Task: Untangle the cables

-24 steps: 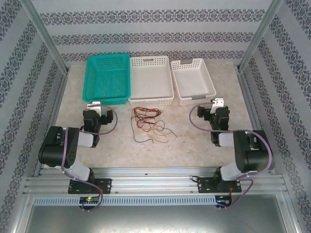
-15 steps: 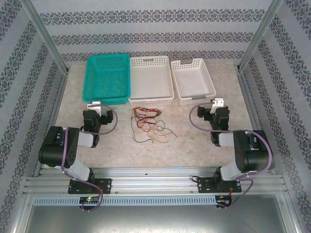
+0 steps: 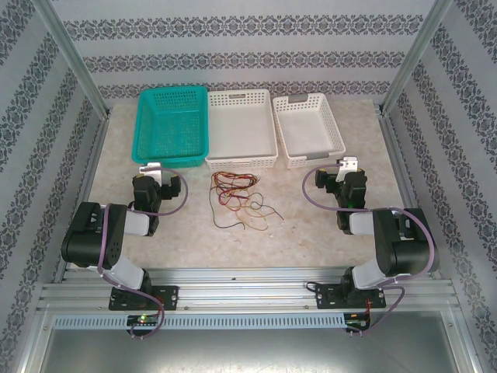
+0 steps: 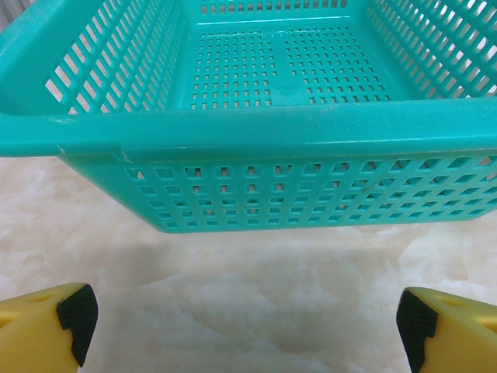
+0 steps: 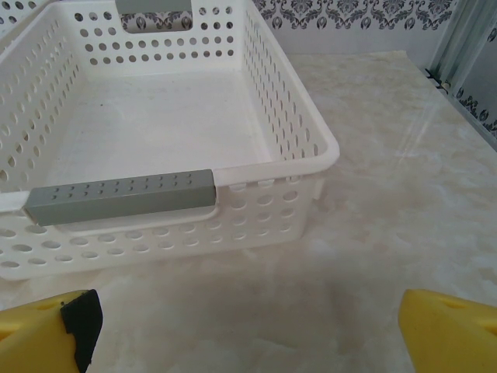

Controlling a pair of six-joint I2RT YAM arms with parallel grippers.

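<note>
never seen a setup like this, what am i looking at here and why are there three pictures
These are two robot arms, the left arm and the right arm, bolted at the near edge of a table. The wide picture comes from a fixed camera above and behind them. The other two come from a camera on each wrist: the left end effector faces a teal basket, the right end effector faces a white basket. Both are open and hold nothing. Between the arms lies a tangle of thin cables, in front of a second white basket.
</note>
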